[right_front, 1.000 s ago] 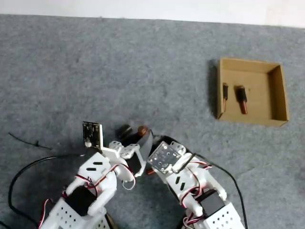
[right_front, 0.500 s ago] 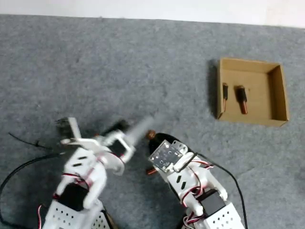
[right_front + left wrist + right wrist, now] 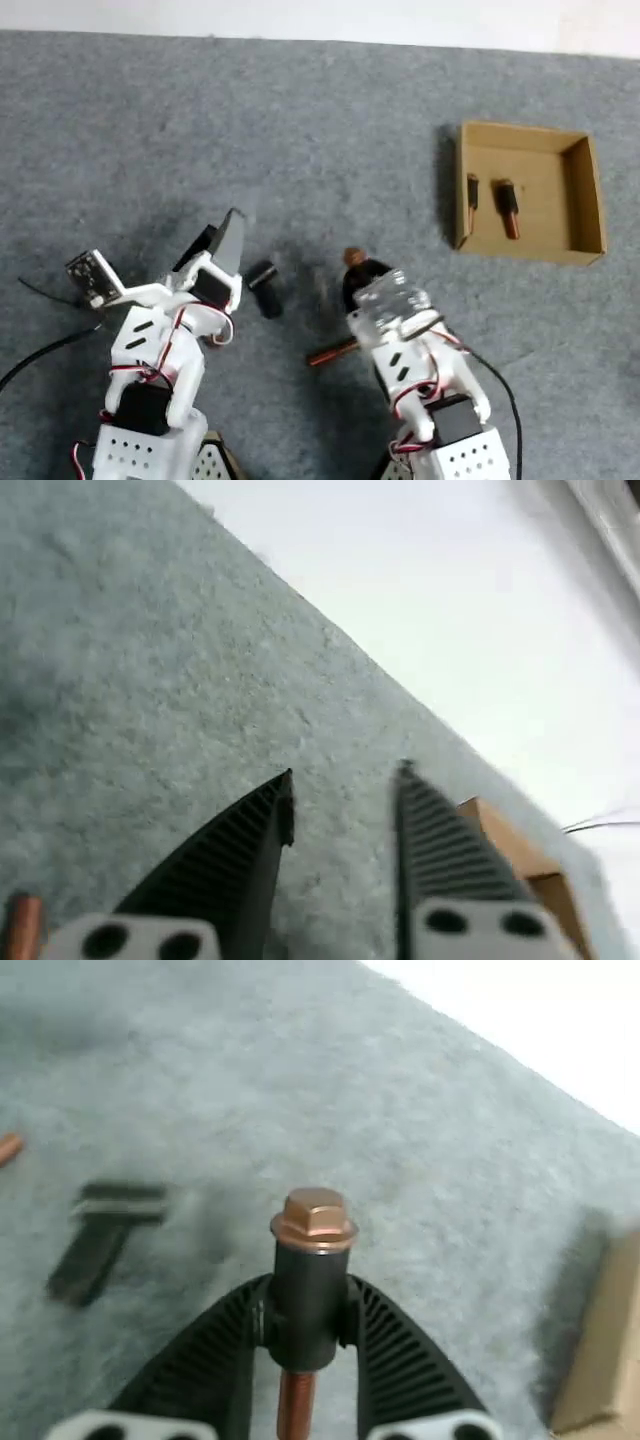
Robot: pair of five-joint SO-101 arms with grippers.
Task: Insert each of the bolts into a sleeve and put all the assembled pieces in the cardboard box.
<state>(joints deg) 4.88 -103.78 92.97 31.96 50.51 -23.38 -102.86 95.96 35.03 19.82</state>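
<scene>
A: What's new at lower centre?
B: The left gripper, jaws spread, has swung clear; the right gripper pinches the sleeved bolt, ready for the cardboard box at upper right.

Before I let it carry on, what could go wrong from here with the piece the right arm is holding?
The right end effector clamps just the sleeve, so the bolt might slide out on the way to the cardboard box. The loose bolt lies right beside that arm and could get knocked as it swings.
</scene>
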